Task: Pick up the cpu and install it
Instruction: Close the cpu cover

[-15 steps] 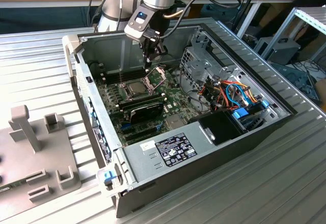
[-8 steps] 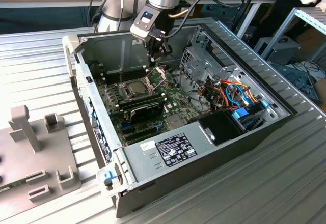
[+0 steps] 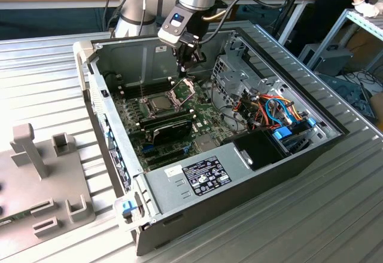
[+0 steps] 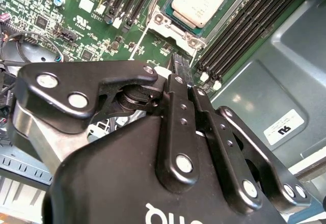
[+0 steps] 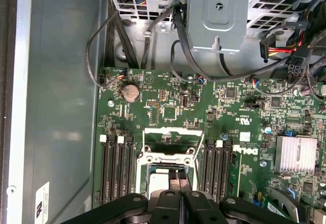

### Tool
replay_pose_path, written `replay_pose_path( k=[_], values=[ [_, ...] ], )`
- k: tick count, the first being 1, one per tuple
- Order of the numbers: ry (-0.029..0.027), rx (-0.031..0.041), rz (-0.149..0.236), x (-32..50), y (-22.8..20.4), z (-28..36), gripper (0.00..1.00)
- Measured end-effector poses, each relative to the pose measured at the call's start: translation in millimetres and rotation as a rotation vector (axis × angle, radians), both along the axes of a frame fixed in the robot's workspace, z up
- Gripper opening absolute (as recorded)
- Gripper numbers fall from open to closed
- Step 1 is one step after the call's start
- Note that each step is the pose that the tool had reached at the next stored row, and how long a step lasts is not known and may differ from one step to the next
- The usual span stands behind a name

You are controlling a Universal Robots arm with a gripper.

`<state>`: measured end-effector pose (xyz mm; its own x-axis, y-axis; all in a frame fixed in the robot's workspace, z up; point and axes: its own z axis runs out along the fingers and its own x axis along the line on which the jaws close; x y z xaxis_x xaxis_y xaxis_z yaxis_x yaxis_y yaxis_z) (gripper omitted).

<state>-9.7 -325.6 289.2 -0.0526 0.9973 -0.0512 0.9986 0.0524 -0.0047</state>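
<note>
cpu (image 4: 199, 1) | flat in socket (image 4: 162, 20), metal top up, square | jaws closed together, above socket

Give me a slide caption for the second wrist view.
Shut, empty gripper poised above the motherboard, close to the cpu that lies seated on it.

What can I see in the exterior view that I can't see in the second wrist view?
The exterior view adds the whole computer case, the grey stand beside it and the blue and orange cables. The second wrist view adds the silver rivets on the black links of the gripper. Both share the cpu lying in its socket, the green motherboard and the shut gripper above it.
</note>
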Motion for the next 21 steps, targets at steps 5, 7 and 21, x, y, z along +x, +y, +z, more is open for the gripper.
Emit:
replay_pose_path(
  k=[5, 7, 21],
  values=[
    [0.0, 0.0, 0.0, 2.4, 0.0, 0.0, 0.11],
    [0.0, 0.0, 0.0, 4.8, 0.0, 0.0, 0.11],
    [-0.0001, 0.0001, 0.0, 24.5, 0.0, -0.2, 0.11]
  ],
)
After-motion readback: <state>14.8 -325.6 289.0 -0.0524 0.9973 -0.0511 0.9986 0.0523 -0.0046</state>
